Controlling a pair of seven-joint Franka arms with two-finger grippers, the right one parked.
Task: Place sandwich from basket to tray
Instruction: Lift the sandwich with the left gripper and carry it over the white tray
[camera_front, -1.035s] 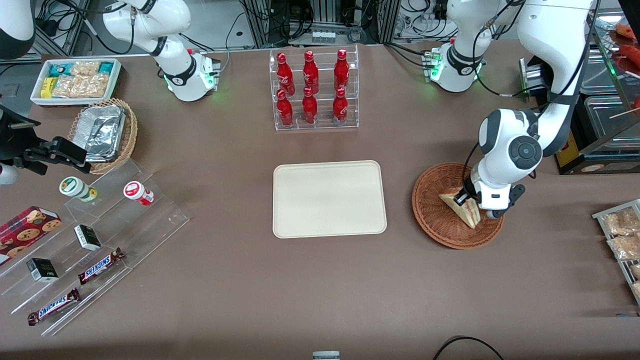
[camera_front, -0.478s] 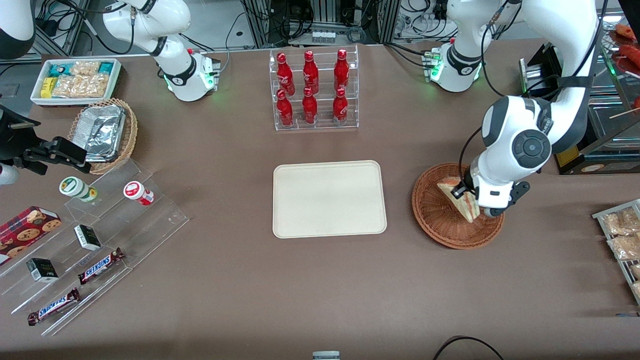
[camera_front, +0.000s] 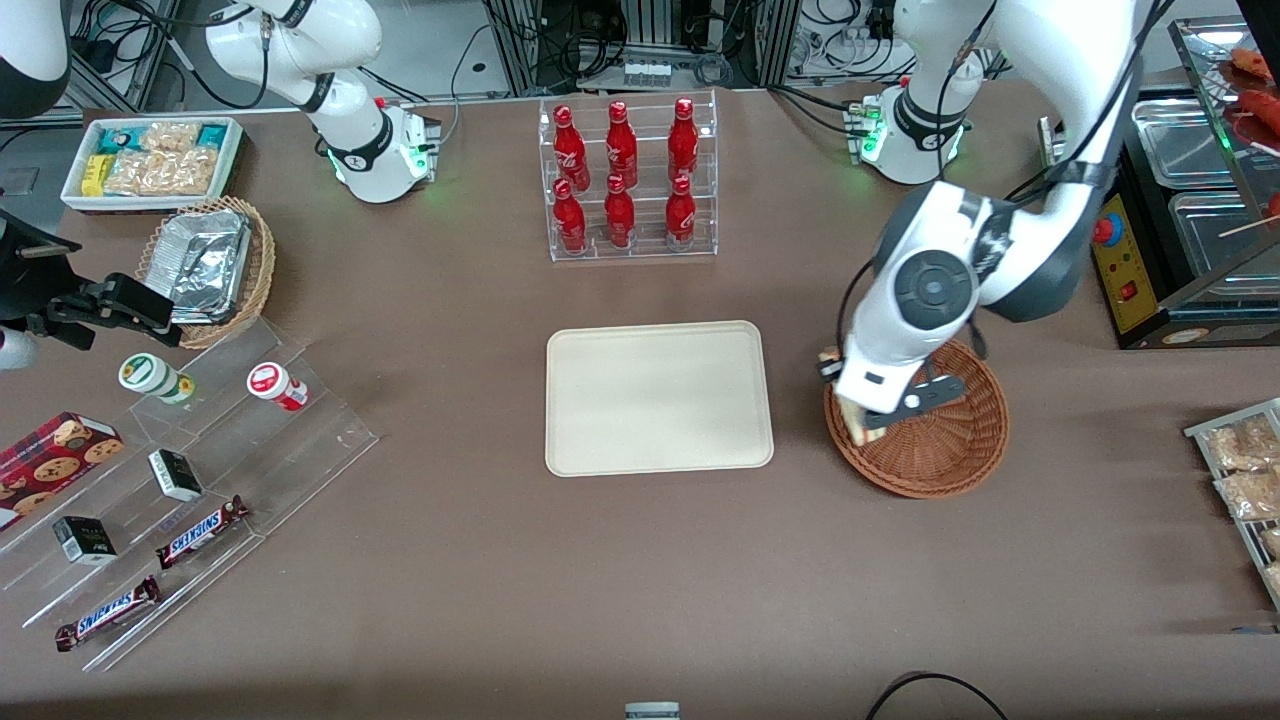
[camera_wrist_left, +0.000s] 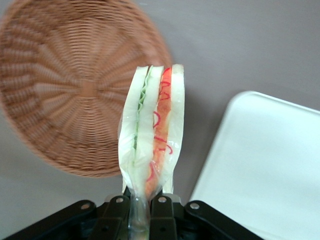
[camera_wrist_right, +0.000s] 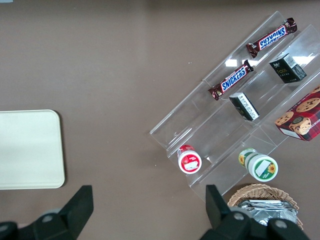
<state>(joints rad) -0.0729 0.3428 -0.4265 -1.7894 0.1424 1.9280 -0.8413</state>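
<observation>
Gripper (camera_wrist_left: 141, 210) clamped on the sandwich (camera_wrist_left: 152, 132), pinching the clear wrap at the wedge's narrow end. Up off the basket (camera_front: 930, 440) and hanging in the air, clear of the wicker. Seen from the front, mostly hidden under the arm's wrist, just a sliver of sandwich (camera_front: 852, 415) peeking out over the basket rim nearest the tray (camera_front: 657, 397). From the wrist camera, bread slices standing on edge, green filling along one layer, red along the other, wrap glinting. Basket (camera_wrist_left: 70, 90) below with nothing in it, woven bottom fully showing. Corner of the tray (camera_wrist_left: 265, 165) just beside, a strip of brown tabletop (camera_wrist_left: 260, 45) between the two. Tray bare, flat on the tabletop (camera_front: 600, 560), nearer the front camera than the rack of red bottles (camera_front: 625, 180). Toward the parked arm's end: clear stepped stand (camera_front: 190, 470) with candy bars and small boxes, a tan basket of foil containers (camera_front: 210, 265), a white bin of snacks (camera_front: 150, 160). Sandwich not yet over the tray.
</observation>
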